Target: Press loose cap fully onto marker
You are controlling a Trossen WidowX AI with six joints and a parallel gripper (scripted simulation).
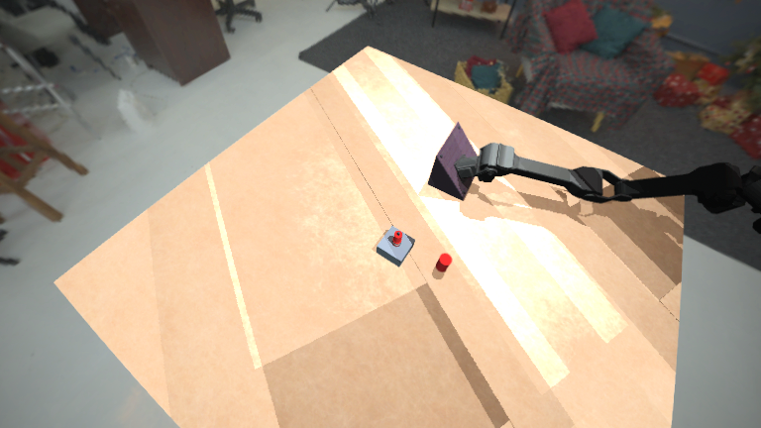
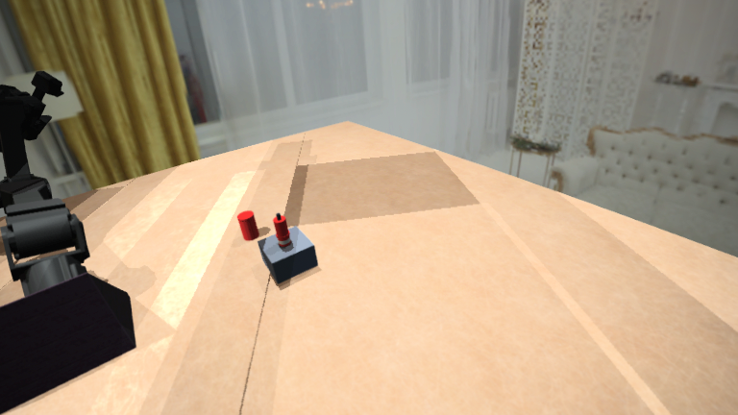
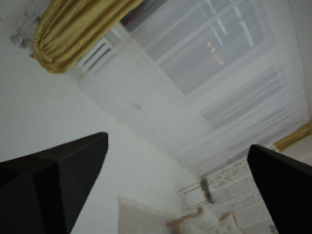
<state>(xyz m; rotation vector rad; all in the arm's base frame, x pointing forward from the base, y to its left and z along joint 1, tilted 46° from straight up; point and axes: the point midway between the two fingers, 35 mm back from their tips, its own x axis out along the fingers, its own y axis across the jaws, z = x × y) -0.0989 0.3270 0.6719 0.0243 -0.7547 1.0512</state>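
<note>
The red marker (image 1: 396, 238) (image 2: 281, 228) stands upright in the grey-blue holder block (image 1: 385, 254) (image 2: 296, 264), its dark tip bare and pointing up. The red cap (image 1: 443, 263) (image 2: 248, 226) stands upright on the table beside the block, apart from it and from the marker. My gripper (image 3: 179, 146) is open, with its two black fingers wide apart and nothing between them in the wrist view. It is far from the cap and the marker, above the table, facing the room. The fingertips do not show clearly in the top and exterior views.
A dark purple wedge (image 1: 453, 162) (image 2: 60, 339) stands on the table (image 1: 314, 288) (image 2: 413, 306) at the gripper end of my arm (image 1: 547, 170) (image 2: 15, 158). The arm stretches from there toward the table's right edge in the top view. Bright light patches and shadows cross the table.
</note>
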